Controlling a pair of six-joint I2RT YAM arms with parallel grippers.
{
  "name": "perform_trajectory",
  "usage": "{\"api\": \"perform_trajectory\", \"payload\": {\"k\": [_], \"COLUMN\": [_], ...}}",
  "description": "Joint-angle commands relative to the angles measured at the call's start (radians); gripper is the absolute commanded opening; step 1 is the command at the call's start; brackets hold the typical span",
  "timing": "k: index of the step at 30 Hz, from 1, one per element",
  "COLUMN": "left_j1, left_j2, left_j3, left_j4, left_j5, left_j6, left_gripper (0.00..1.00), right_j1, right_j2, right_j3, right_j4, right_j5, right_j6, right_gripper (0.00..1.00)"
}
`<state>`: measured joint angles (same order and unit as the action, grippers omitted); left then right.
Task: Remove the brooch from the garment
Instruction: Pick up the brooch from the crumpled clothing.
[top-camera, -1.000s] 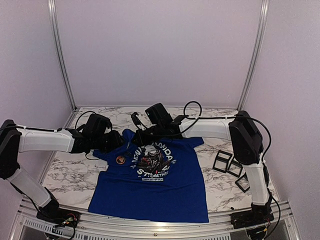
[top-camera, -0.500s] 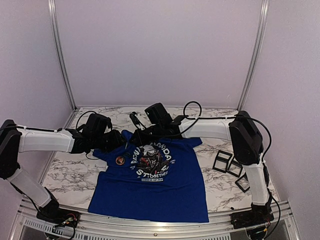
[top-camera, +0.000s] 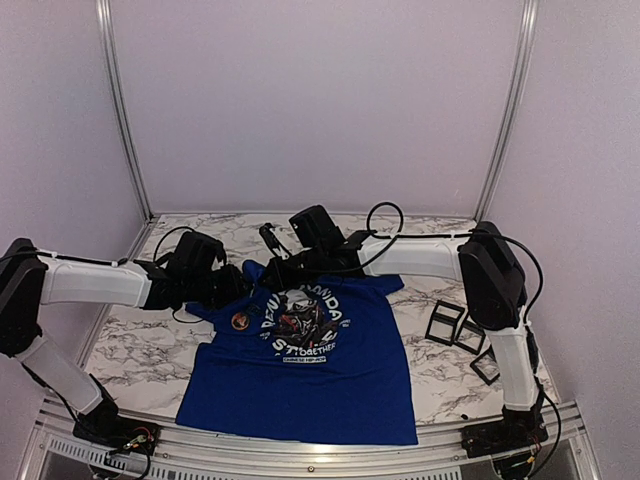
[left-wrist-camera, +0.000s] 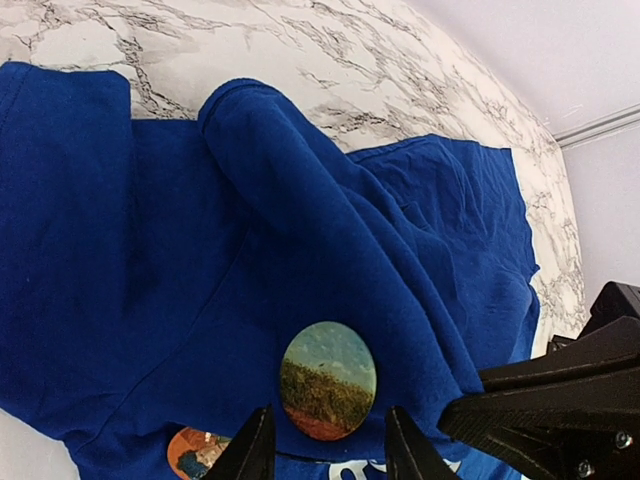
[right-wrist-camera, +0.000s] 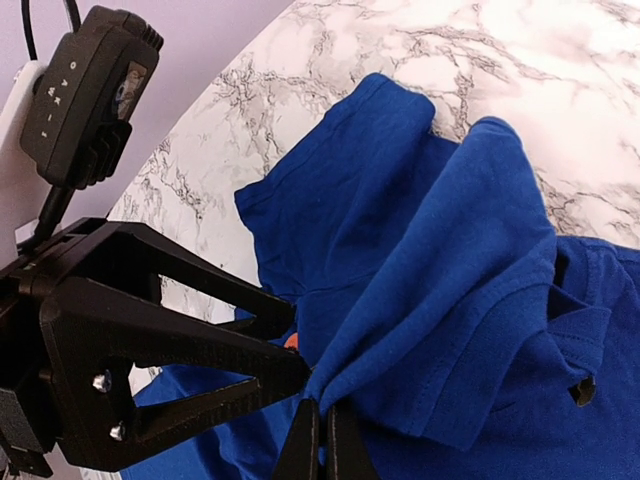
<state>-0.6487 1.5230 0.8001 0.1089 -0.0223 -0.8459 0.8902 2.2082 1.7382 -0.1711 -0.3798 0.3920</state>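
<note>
The royal-blue T-shirt (top-camera: 310, 370) lies flat on the marble table with its panda print up. A round brooch with a landscape picture (left-wrist-camera: 328, 380) is pinned on a raised fold near the left shoulder. My left gripper (left-wrist-camera: 328, 440) is open, its fingertips (left-wrist-camera: 255, 450) on either side of the brooch's lower edge; in the top view it (top-camera: 238, 288) hovers over the left shoulder. My right gripper (right-wrist-camera: 322, 420) is shut on a pinched fold of the shirt (right-wrist-camera: 450, 300) beside the collar and holds it up. A second round orange badge (top-camera: 241, 320) sits lower on the chest.
Several black square frames (top-camera: 455, 330) lie on the table at the right, near the right arm. The marble table (top-camera: 130, 340) is walled by metal posts and pale panels at the back and sides. My two grippers are very close, fingers almost touching (right-wrist-camera: 200, 350).
My left gripper has edged slightly nearer and lower over the shoulder. The right gripper keeps its hold on the fold, nearly still.
</note>
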Motion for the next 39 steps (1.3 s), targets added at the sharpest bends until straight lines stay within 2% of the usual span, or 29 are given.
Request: {"api": "perform_trajectory", "payload": {"k": [1, 16, 24, 35, 39], "left_j1": [-0.012, -0.025, -0.025, -0.025, -0.025], "left_j2": [0.029, 0.078, 0.080, 0.061, 0.038], "left_j3": [-0.019, 0.037, 0.064, 0.056, 0.031], "left_j4": [0.003, -0.006, -0.011, 0.003, 0.028], "left_j5": [0.010, -0.027, -0.078, -0.069, -0.050], "left_j6": [0.010, 0.026, 0.041, 0.049, 0.076], "left_gripper": [0.39, 0.39, 0.28, 0.00, 0.00], "right_j1": [0.013, 0.013, 0.013, 0.013, 0.014], "right_j2": [-0.032, -0.024, -0.022, -0.034, -0.043], "right_j3": [0.059, 0.063, 0.057, 0.037, 0.015], "right_j4": [0.034, 0.025, 0.023, -0.014, -0.040], "right_j5": [-0.011, -0.007, -0.011, 0.071, 0.133], "right_j6": [0.005, -0.002, -0.003, -0.007, -0.011], "right_gripper": [0.00, 0.00, 0.00, 0.00, 0.00]}}
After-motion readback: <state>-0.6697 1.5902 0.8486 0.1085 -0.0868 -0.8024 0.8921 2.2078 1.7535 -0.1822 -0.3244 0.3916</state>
